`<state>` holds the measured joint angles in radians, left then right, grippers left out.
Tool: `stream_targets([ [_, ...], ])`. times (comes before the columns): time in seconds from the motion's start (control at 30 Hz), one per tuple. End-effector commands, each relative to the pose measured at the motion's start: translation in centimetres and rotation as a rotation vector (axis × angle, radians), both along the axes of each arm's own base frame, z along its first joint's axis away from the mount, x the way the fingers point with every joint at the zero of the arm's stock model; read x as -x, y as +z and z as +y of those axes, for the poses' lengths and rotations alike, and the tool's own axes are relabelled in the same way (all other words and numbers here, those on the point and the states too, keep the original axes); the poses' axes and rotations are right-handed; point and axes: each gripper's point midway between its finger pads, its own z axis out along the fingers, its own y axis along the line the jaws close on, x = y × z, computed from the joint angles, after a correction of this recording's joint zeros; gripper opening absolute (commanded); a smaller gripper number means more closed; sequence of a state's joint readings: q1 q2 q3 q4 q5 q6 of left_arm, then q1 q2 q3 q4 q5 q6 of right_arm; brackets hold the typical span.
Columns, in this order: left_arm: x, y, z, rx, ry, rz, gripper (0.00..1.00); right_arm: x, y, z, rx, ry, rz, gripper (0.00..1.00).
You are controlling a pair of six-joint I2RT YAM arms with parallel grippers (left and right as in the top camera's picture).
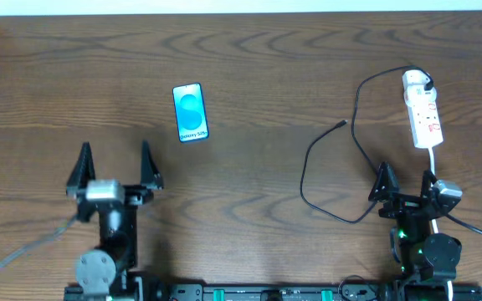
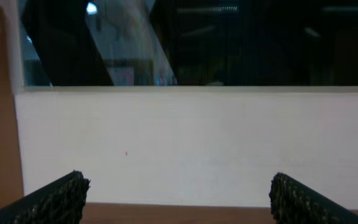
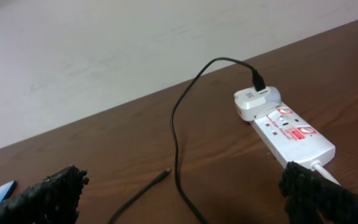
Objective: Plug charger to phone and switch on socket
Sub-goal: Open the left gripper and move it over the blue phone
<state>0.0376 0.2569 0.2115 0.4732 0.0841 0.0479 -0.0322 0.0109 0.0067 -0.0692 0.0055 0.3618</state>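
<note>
The phone (image 1: 190, 112) lies bright blue, screen up, on the tabletop (image 1: 249, 50) ahead of the left claw (image 1: 115, 150). The black charger (image 1: 303, 180) loops from the white socket (image 1: 425, 117) at the right, its tip lying loose. The left claw and the right claw (image 1: 405, 173) both stand apart, empty. The right wrist view and the overhead view show the socket's red markings.

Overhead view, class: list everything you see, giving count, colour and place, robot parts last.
phone: one, blue screen, left of centre
charger: one, black, right of centre, tip loose on the table
white plug: one, white, socket's far end
socket: one, white with red markings, far right
white cord: one, white, from socket's near end
table: one, brown, under everything
left fingers: two, black, near left, open
right fingers: two, black, near right, open
</note>
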Motion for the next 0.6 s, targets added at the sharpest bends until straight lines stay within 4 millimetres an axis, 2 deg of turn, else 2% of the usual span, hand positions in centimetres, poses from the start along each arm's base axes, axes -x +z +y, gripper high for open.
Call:
stream_targets([
  [0.0, -2.2, 2.2, 0.0, 0.082, -0.032, 0.071, 0.93, 0.0, 0.0, 0.0, 0.004, -0.004, -0.002, 0.99],
  [0.13, -5.2, 2.5, 0.0, 0.138, -0.046, 0.209, 0.93, 0.0, 0.0, 0.0, 0.004, -0.004, -0.002, 0.99],
  [0.3, -8.7, 2.5, -1.2, 0.141, -0.082, 0.412, 0.93, 0.0, 0.0, 0.0, 0.005, -0.004, -0.002, 0.99],
  [0.47, -11.0, 2.2, -2.6, 0.138, -0.104, 0.620, 0.93, 0.0, 0.0, 0.0, 0.005, -0.004, -0.002, 0.99],
  [0.57, -12.0, 1.8, -2.6, 0.126, -0.050, 0.731, 0.93, 0.0, 0.0, 0.0, 0.004, -0.004, -0.002, 0.99],
])
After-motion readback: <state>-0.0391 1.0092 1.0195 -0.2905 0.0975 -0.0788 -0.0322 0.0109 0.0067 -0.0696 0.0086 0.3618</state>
